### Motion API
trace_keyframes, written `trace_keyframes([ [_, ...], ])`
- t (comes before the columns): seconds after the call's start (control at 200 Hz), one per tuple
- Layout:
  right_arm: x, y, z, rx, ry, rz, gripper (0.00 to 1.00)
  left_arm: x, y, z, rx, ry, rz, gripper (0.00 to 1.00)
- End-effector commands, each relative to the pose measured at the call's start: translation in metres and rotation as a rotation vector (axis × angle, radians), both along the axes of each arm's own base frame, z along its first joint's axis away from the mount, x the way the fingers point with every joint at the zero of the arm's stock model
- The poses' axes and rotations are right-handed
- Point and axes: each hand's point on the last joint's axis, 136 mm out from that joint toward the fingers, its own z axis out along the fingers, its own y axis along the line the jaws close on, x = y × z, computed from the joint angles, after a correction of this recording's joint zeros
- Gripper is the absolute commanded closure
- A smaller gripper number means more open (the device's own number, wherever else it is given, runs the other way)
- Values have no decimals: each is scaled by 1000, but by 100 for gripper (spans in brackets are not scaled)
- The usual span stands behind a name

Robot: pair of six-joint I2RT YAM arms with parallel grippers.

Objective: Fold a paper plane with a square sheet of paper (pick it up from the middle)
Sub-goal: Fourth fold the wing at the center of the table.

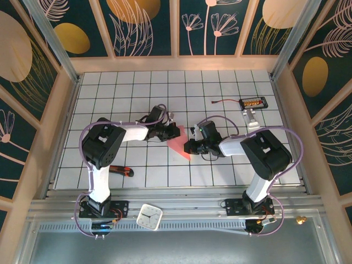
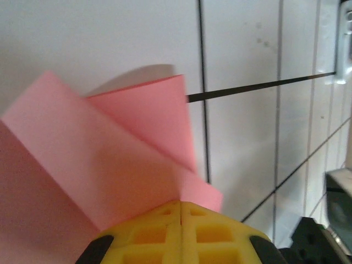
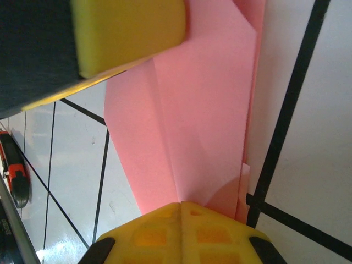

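Note:
The salmon-pink sheet of paper (image 1: 180,143) is folded into a narrow, layered wedge at the middle of the tiled table, between both arms. My left gripper (image 1: 171,132) is at its upper left edge. In the left wrist view its yellow fingers (image 2: 180,202) are shut, with the creased paper (image 2: 110,154) running out from their seam. My right gripper (image 1: 192,147) is at the paper's right side, also shut (image 3: 180,203), and the long folded layers (image 3: 203,126) meet its fingertips. A yellow pad of the left gripper (image 3: 126,33) shows at the paper's far end.
A red-handled black tool (image 1: 122,170) lies near the left arm's base. A small white clock (image 1: 149,215) sits on the front rail. A black device with a cable (image 1: 254,102) and a white piece (image 1: 252,118) lie at the back right. Walls enclose the table.

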Motion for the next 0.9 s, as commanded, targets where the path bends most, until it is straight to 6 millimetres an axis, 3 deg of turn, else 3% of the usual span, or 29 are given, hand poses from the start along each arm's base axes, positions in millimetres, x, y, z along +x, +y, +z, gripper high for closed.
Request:
trace_keyframes([
  [0.0,-22,-33,-36,-172,111,-34,100,0,6,-11,37,12,-5,100],
  [0.135,-26,-36,-41,-210,123,-31,100,6,19,-26,65,23,30,100],
  [0.55,-50,-50,-63,-325,201,-2,100,32,50,-40,120,8,101,100],
  [0.896,-60,-57,-71,-361,229,2,100,68,64,-35,132,-28,152,100],
])
